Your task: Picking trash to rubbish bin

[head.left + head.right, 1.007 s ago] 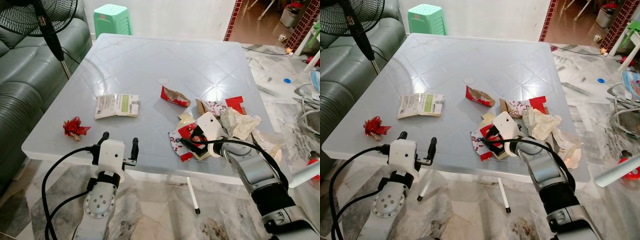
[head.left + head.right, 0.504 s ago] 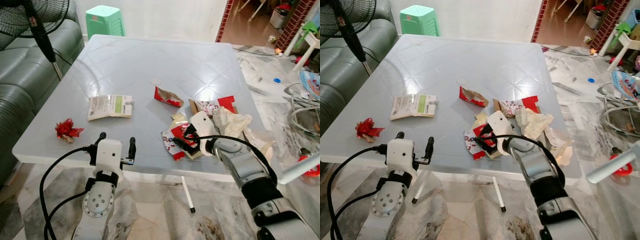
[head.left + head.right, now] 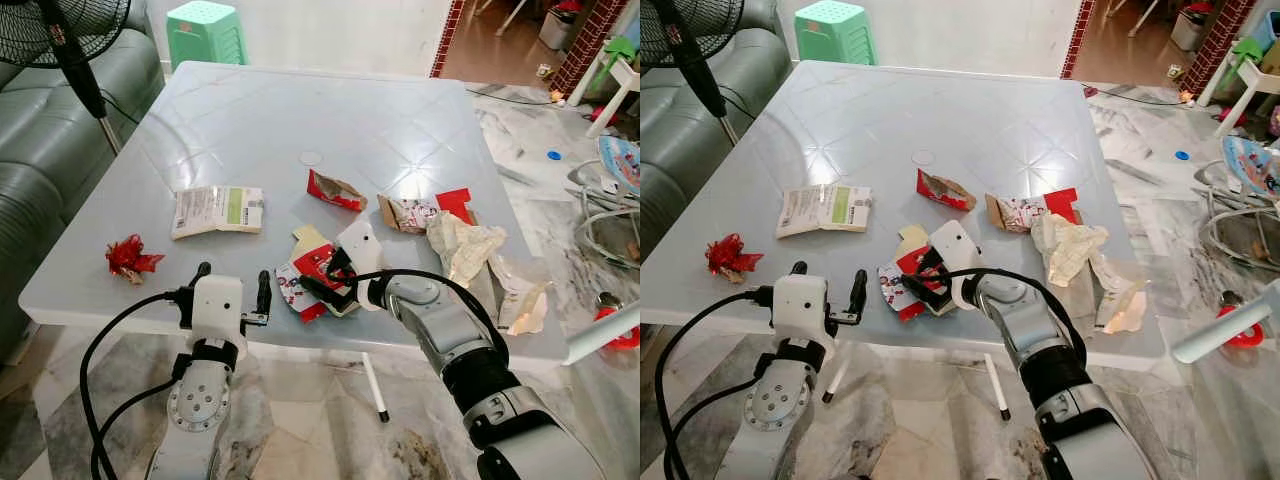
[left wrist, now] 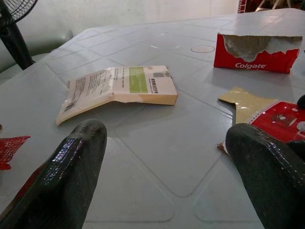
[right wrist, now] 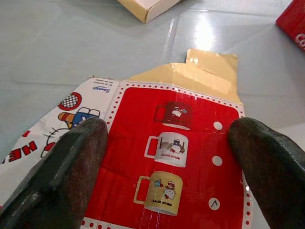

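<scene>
**Right gripper gripping the flattened red carton at the tabletop's near edge**

Taking the flattened red carton point(image 3: 315, 268) as the landmark: it lies flat on the tabletop point(image 3: 250, 120), close to the near edge. The right gripper point(image 3: 322, 276) sits over it with its two black fingers spread wide, one on each side of the printed panel, gripping the carton between them. To the carton's left, at the near edge, the left gripper point(image 3: 231, 288) hovers with its fingers apart and empty.

To lift it well, I judge the fingers should stay low and keep their grip on its sides, since a flat sheet gives little to hold; sliding it towards the near edge so that it overhangs may help.

Beyond the carton to the left lies a flat white and green box point(image 3: 218, 210); further left, a red ribbon bow point(image 3: 128, 257). Just behind the carton is a torn red toothpaste box point(image 3: 334, 190), and to its right a pile of crumpled wrappers point(image 3: 462, 243).

The far half of the tabletop is open. A fan point(image 3: 62, 40) and sofa point(image 3: 40, 150) stand off to the left, limiting swing there.
</scene>
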Tool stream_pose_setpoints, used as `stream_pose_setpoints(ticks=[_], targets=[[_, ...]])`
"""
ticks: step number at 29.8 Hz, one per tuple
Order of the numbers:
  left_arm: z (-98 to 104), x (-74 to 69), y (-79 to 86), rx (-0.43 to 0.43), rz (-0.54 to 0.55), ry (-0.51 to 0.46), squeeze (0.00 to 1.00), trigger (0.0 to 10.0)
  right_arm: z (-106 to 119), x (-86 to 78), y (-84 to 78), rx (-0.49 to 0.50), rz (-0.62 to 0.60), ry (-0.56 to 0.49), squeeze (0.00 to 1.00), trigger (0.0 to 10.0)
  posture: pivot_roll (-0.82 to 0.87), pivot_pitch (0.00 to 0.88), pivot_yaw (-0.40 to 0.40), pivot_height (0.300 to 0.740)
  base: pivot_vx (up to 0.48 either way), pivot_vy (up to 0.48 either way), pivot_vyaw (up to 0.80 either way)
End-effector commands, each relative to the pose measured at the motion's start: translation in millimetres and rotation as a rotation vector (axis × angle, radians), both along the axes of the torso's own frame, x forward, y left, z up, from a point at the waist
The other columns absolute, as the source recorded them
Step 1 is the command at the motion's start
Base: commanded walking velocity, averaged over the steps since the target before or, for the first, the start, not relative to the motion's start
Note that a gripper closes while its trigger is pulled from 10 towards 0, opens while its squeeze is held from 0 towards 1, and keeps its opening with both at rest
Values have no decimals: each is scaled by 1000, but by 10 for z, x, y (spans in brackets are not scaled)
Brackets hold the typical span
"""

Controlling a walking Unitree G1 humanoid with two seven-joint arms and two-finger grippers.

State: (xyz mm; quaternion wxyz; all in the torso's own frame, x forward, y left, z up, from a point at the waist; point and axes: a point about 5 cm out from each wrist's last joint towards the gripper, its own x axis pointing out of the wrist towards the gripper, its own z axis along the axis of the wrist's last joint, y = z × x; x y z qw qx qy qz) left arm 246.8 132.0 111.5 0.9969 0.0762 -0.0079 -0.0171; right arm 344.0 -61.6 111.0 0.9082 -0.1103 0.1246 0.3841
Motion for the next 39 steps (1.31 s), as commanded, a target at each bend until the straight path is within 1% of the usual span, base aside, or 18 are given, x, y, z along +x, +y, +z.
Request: stream_pose_setpoints(ticks=[1,3,6,10,13,14,15,16,17,18,19,20,27,33,38,39], targets=[[-6,13,-10,7,2,7,0,10000,-19,31,-130,-43,-49,-20,0,10000,40,104,-91,740,0,0,0],[-4,17,-7,7,4,4,0,10000,39,63,-196,-54,-70,-57,0,10000,38,103,-91,740,0,0,0],[-3,24,-4,7,6,3,0,10000,51,76,-251,-68,-90,-54,0,10000,31,102,-90,740,0,0,0],[5,40,-20,5,3,-1,0,10000,-70,48,-307,-143,-87,-31,0,10000,28,102,-93,740,0,0,0],[6,42,-25,3,5,-2,0,10000,-209,15,-345,-200,-89,22,0,10000,31,104,-96,740,0,0,0],[6,40,-22,2,7,-2,0,10000,-275,-12,-349,-240,-67,40,0,10000,31,104,-96,740,0,0,0],[5,39,-19,2,9,-2,0,10000,-299,-22,-350,-253,-61,48,0,10000,31,104,-96,740,0,0,0],[2,34,-14,2,11,-1,0,10000,-333,-34,-346,-261,-58,64,0,8353,34,106,-97,740,0,0,0],[0,29,-13,3,12,0,0,10000,-355,-42,-345,-270,-55,73,0,5804,34,106,-97,740,0,0,0],[-1,29,-12,3,13,0,0,10000,-359,-42,-344,-277,-52,71,0,2902,35,107,-98,740,0,0,0],[0,28,-12,3,13,0,0,10000,-360,-42,-344,-282,-50,68,0,2902,35,107,-99,740,0,0,0],[0,28,-11,4,13,0,0,10000,-358,-42,-338,-281,-47,66,0,0,35,107,-98,740,0,0,0],[8,48,-9,4,17,-4,0,10000,-347,-47,-279,-263,-24,63,0,0,34,108,-99,740,0,0,0],[9,47,-19,0,19,-5,0,10000,-274,-37,-179,-199,-8,35,0,0,32,110,-104,740,0,0,0],[9,51,-16,1,25,-6,0,10000,-183,6,-103,-135,-17,2,0,0,31,109,-105,740,0,0,0],[11,58,-11,2,26,-7,0,10000,-149,22,-71,-109,-22,-7,0,0,31,109,-105,740,0,0,0]])
